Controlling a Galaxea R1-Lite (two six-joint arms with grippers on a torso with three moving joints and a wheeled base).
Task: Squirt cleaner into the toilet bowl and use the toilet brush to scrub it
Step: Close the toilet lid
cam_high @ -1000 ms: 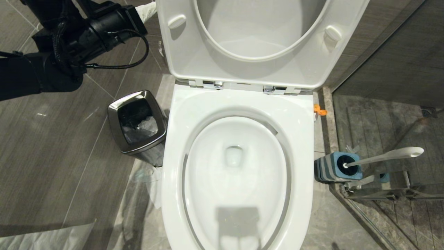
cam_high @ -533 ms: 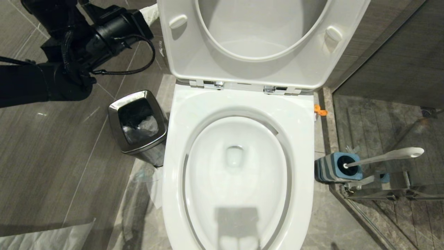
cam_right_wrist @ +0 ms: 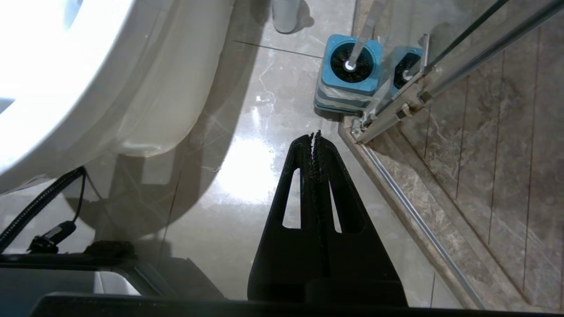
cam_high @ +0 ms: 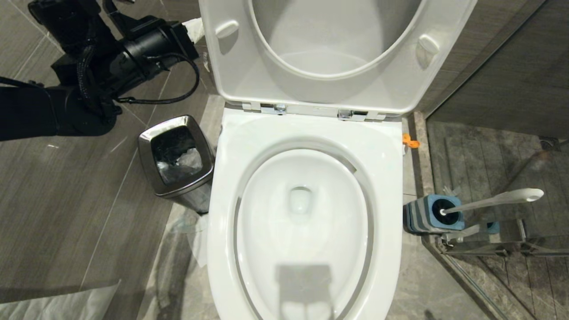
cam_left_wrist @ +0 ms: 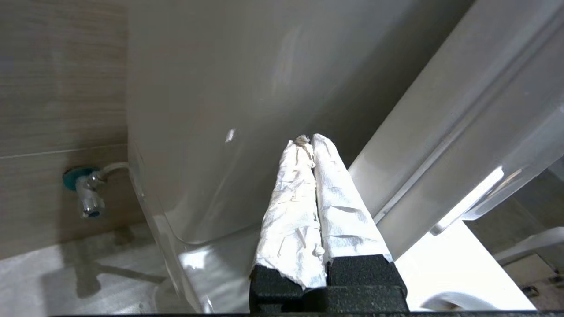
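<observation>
Wrist views alone show left hand (cam_left_wrist: 313, 143) and right hand (cam_right_wrist: 316, 136) pressed together, holding nothing.

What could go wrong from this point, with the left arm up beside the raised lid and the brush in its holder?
1. The left gripper, shut and paper-wrapped, sits close to the raised lid and tank; a swing could knock the lid down over the toilet bowl.
2. The toilet brush leans in its holder against the glass shower frame, so the right gripper has a cramped approach.
3. The steel bin below the left arm could be bumped.
</observation>
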